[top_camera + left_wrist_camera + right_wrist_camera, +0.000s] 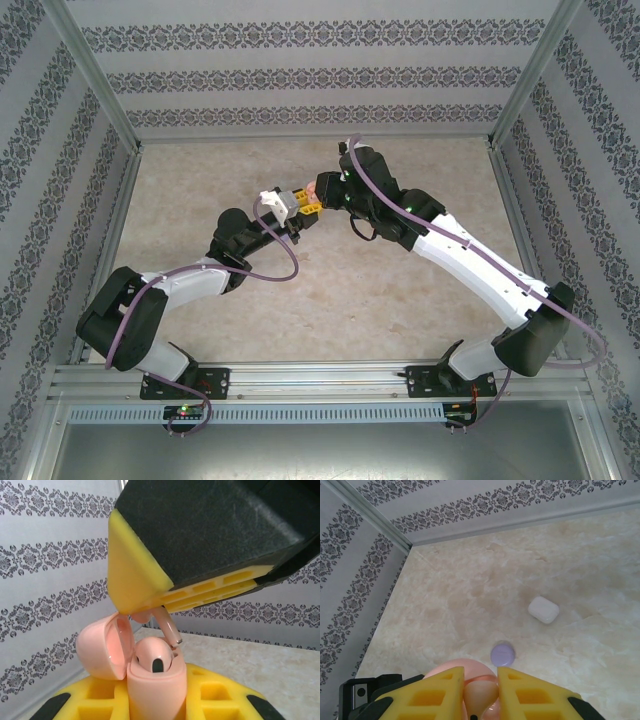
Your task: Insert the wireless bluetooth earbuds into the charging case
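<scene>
- Left wrist view: left gripper (157, 698) clamps the open pale-pink plastic charging case (155, 682), with one pink earbud (155, 656) already seated.
- Just above it, right gripper (480, 677) pinches the second pink earbud (169, 626), not yet in.
- A closed white case (543, 609) and a purple case (502, 654) lie clear of the table (445, 595) edges.

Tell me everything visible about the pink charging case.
Glossy pale pink plastic, rounded. The pink charging case stands upright, clamped between the yellow fingers of the left gripper, off the table. Its hinged lid is swung open. One pink earbud sits inside; a second earbud, pinched by the right gripper, hangs stem-down just above the opening.
</scene>
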`<state>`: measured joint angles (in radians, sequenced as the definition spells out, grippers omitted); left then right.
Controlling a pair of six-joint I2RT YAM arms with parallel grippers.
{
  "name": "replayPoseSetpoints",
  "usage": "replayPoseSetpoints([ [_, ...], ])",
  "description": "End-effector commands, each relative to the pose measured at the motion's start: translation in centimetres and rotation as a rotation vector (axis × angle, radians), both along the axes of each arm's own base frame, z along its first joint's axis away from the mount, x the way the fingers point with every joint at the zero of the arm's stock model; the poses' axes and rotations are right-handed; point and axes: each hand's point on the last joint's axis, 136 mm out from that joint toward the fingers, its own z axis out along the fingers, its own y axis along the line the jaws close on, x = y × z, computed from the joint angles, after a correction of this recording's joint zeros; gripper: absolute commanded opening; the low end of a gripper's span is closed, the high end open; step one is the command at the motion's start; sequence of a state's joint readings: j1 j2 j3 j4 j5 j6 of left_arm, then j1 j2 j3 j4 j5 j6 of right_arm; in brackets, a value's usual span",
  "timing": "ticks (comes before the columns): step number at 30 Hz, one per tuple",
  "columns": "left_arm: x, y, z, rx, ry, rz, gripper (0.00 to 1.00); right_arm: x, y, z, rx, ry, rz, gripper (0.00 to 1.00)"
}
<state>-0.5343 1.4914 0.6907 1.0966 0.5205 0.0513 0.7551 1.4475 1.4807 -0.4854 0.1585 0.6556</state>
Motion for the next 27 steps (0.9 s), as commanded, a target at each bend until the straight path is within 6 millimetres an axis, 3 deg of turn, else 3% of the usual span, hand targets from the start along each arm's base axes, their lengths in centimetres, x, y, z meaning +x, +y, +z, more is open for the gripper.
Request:
replayPoseSetpoints([
  [1,-1.3,0.1,3.1,-0.047,-0.083,-0.048,0.0,0.4,0.5,-1.2,-0.008,0.029,0.005,0.23],
  [13,-1.4,0.0,3.0,-0.038,-0.086,-0.054,0.0,0.9,-0.5,-1.8,-0.031,0.026,-0.032,0.23],
  [27,-1.7,-0.4,2.8,-0.029,-0.077,-0.084,0.0,1.3,-0.2,-1.6,-0.016,0.023,-0.029,0.23],
])
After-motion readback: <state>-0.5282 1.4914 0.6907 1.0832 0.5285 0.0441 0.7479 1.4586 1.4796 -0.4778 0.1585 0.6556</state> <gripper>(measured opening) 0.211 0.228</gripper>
